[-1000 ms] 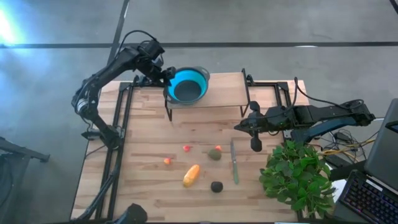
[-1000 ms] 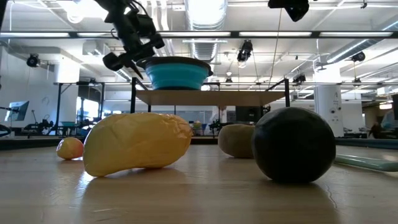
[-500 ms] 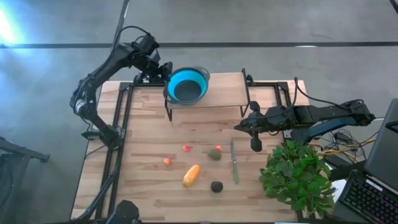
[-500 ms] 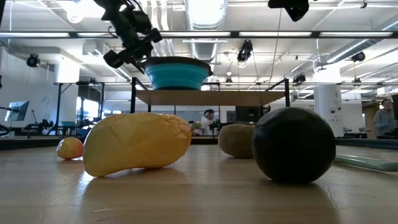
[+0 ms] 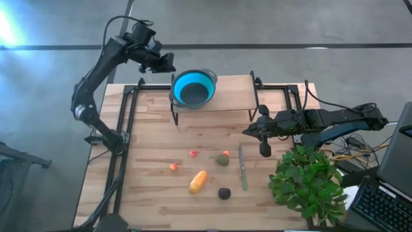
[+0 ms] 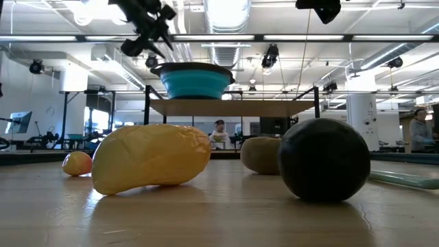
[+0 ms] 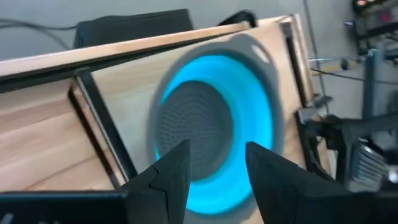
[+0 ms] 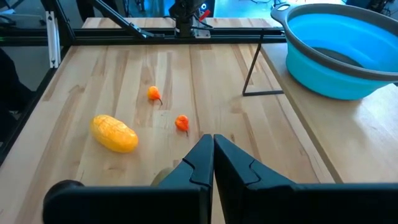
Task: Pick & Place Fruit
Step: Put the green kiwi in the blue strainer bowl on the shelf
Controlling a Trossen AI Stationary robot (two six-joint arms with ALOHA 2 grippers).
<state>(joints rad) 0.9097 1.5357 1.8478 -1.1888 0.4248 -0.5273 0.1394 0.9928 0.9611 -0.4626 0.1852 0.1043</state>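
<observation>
The fruit lies on the wooden table: a yellow-orange oblong (image 5: 198, 181) (image 6: 151, 156) (image 8: 114, 133), an olive-green piece with a tiny red one against it, a dark round one (image 5: 224, 193) (image 6: 322, 159), a tiny red one (image 5: 193, 153) (image 8: 181, 122) and a tiny orange one (image 5: 173, 167) (image 8: 153, 93). My left gripper (image 5: 164, 62) (image 7: 214, 168) is open, raised above the far left corner beside the blue bowl (image 5: 194, 88) (image 7: 214, 118), touching nothing. My right gripper (image 5: 248, 131) (image 8: 213, 149) is shut and hovers right of the fruit.
The blue bowl (image 6: 193, 79) (image 8: 345, 50) sits on a raised wooden shelf on a black frame (image 6: 233, 106) at the far edge. A knife with a green handle lies right of the olive piece. A bushy green plant (image 5: 309, 183) stands at the near right corner.
My left gripper has moved up and toward the far left, away from the bowl's left rim, where it was a second ago. The bowl and the fruit have stayed in place, and the right arm has kept still.
</observation>
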